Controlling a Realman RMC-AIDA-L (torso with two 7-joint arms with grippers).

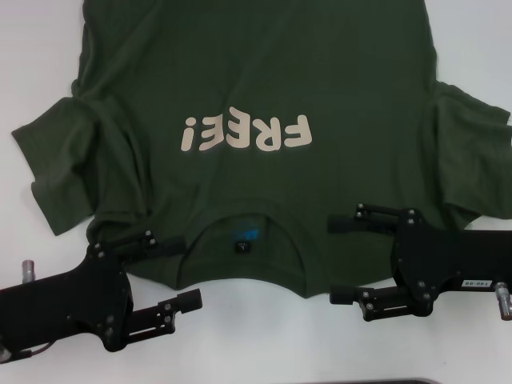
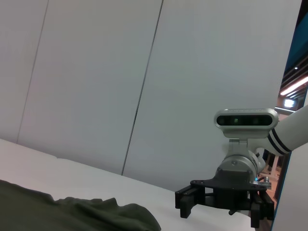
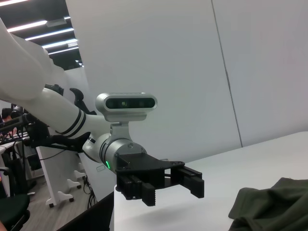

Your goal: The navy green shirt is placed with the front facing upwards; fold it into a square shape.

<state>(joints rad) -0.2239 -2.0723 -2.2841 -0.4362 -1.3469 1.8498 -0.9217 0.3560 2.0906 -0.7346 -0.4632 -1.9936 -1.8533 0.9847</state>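
Observation:
The navy green shirt (image 1: pixel 256 96) lies flat on the white table (image 1: pixel 40 48), front up. Its cream "FREE!" lettering (image 1: pixel 244 134) reads upside down, and the collar with a blue neck label (image 1: pixel 244 238) is on the near side. My left gripper (image 1: pixel 190 270) is open at the shirt's near edge, left of the collar. One finger is over the shoulder cloth and the other over bare table. My right gripper (image 1: pixel 334 259) is open and straddles the near edge right of the collar. The shirt's far hem is out of view.
Both sleeves are spread out and rumpled, one at the left (image 1: pixel 64 160) and one at the right (image 1: pixel 472 152). The left wrist view shows the right gripper (image 2: pixel 185 207) and some shirt cloth (image 2: pixel 72 214). The right wrist view shows the left gripper (image 3: pixel 163 185).

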